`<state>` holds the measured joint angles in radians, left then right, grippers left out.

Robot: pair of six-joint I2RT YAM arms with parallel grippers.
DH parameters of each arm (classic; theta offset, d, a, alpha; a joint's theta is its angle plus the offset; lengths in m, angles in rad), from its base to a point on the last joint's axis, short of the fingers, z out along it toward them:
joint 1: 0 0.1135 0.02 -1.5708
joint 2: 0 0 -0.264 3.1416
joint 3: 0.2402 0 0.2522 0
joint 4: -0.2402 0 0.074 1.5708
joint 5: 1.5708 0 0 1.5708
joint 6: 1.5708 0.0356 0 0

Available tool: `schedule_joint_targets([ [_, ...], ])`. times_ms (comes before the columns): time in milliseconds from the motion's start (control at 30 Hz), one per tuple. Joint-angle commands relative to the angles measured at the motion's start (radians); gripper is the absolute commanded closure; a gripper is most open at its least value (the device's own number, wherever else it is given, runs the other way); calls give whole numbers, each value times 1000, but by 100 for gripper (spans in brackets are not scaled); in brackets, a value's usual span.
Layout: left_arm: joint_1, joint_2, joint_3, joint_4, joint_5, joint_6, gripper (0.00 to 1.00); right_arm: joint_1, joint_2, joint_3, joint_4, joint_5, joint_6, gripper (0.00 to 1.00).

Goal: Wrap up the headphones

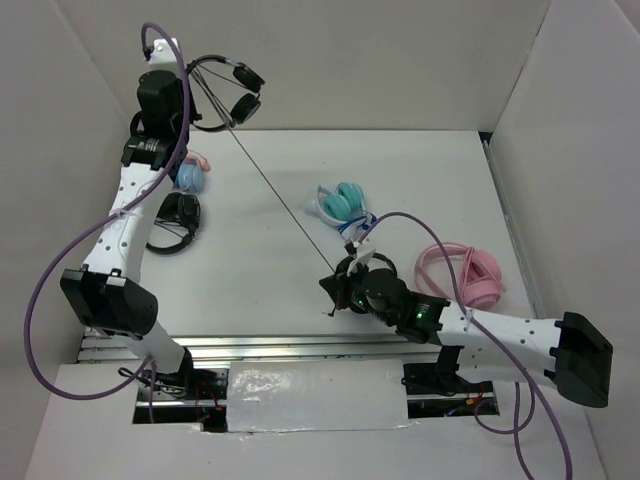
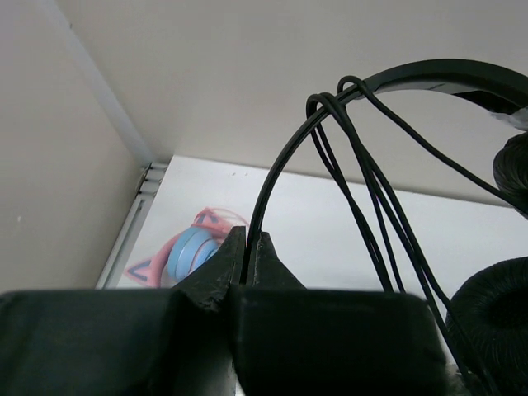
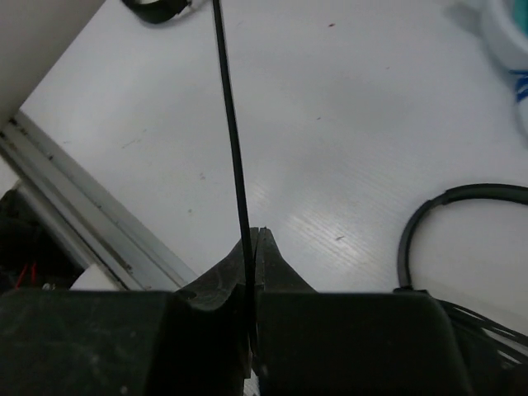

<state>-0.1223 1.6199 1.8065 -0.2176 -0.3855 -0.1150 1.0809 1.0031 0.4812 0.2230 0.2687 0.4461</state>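
Now headphones (image 1: pixel 228 92) aloft, left gripper (image 2: pixel 246 247) pinching headband, cable (taut diagonal) clamped by right gripper (image 3: pixel 252 247)

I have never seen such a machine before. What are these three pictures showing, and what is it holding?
Two robot arms stand at a white table. One picture looks down from above; the other two come from cameras on each wrist. The left claw is shut on the thin headband of the black headphones, held up in the air, with cable loops around the band. The right claw is shut on their cable, stretched tight between both arms. On the table lie a teal pair, a pink pair, another black pair and a blue-and-pink pair.
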Motion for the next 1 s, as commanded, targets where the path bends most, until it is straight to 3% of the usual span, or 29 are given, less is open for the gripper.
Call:
schedule_joint_targets([
  [0, 49, -32, -27, 207, -52, -54, 100, 49, -73, 91, -249, 266, -55, 100],
  [167, 3, -86, -287, 372, -142, -15, 100, 96, -170, 167, -257, 499, -210, 100],
  [200, -10, -92, -377, 401, -167, -14, 100, 114, -184, 171, -234, 516, -306, 100],
  [333, -111, -94, -502, 437, -211, 8, 100, 125, -231, 197, -26, 538, -568, 100],
  [433, -186, -94, -602, 491, -228, 47, 100, 74, -196, 258, 30, 454, -694, 100],
  [633, -391, -169, -778, 529, -231, 49, 100, -79, -68, 378, 38, 131, -834, 100],
  [767, -488, -228, -897, 528, -191, 11, 100, -260, 14, 506, -19, -41, -833, 100],
  [967, -679, -327, -1039, 574, -136, 93, 100, -470, 126, 600, -42, -440, -836, 100],
])
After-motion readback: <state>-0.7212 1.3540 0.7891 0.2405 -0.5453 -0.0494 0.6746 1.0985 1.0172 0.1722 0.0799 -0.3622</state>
